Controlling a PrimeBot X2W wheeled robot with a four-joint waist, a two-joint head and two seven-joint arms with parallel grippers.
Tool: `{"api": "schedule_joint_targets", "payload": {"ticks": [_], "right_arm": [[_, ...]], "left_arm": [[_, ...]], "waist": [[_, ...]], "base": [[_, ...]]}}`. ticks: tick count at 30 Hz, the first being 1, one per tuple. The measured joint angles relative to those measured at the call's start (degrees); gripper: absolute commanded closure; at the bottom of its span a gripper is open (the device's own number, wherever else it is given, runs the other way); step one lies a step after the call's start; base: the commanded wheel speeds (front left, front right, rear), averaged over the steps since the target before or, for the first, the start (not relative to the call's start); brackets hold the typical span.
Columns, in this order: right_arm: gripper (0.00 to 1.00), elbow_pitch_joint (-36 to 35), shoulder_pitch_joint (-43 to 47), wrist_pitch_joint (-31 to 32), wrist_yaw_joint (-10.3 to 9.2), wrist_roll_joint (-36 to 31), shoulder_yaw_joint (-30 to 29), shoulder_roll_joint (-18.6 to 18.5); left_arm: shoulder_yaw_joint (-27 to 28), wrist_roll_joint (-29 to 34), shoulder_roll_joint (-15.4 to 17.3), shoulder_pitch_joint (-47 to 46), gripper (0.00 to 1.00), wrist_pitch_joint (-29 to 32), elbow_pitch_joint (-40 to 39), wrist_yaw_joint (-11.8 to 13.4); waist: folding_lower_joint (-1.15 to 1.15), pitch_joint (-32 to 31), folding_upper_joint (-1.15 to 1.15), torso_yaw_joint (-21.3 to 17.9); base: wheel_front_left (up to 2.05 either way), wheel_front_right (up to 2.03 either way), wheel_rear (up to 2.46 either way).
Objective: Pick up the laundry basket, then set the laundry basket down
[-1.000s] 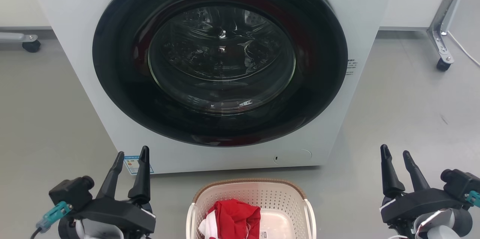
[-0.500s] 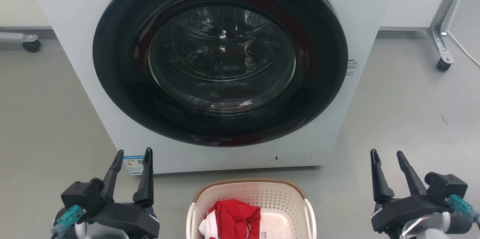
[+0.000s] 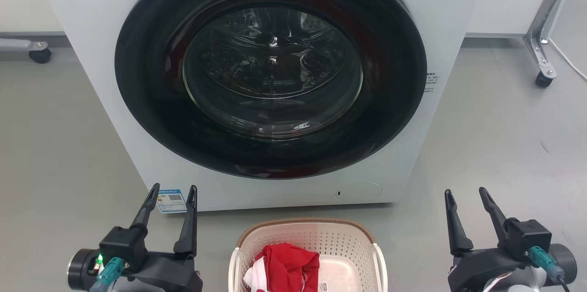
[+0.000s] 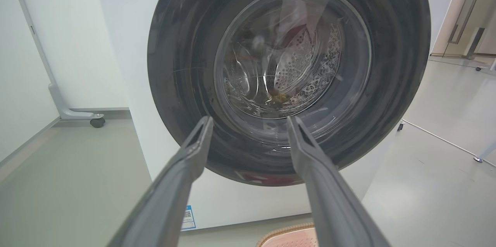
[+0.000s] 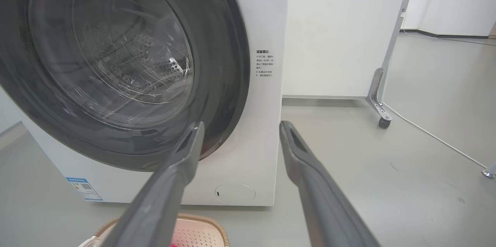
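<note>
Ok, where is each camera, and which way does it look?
Head view: on the head, facing forward and down at the white front-loading washing machine and cream-white perforated plastic laundry basket; left gripper and right gripper show, jaws open.
Left wrist view: on that wrist, facing the machine's door past its own jaws.
Right wrist view: likewise, facing the machine's right edge.
Both wrist views share the basket's rim.

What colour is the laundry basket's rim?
Brown with a woven look, on the cream-white laundry basket. The head view shows it best.

Left gripper (image 3: 174, 186) shifted inward, slightly lower; right gripper (image 3: 464, 190) likewise.
</note>
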Motion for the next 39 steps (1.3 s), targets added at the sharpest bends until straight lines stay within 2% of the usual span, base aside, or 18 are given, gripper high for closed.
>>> {"api": "schedule_joint_targets", "payload": {"ticks": [3,27,39], "right_arm": [[0.0,0.32,0.0,-0.51,-0.42,-1.87,0.27,-0.15],[0.0,1.79,-0.01,-0.51,0.09,-1.76,-0.59,0.46],[0.0,1.93,-1.96,-0.51,0.6,-1.87,-0.67,0.96]], "left_arm": [[-0.25,1.23,0.14,0.01,0.0,-0.08,0.03,0.45],[0.09,1.21,-0.36,0.34,0.0,1.03,1.09,0.52],[0.08,1.41,-1.03,0.55,0.0,1.53,0.44,0.91]], "waist": [[0.0,0.05,0.0,0.01],[0.0,0.62,0.0,0.05],[0.0,4.01,0.0,0.11]], "base": [[0.0,0.0,0.0],[0.0,0.0,0.0],[0.0,0.0,0.0]]}}
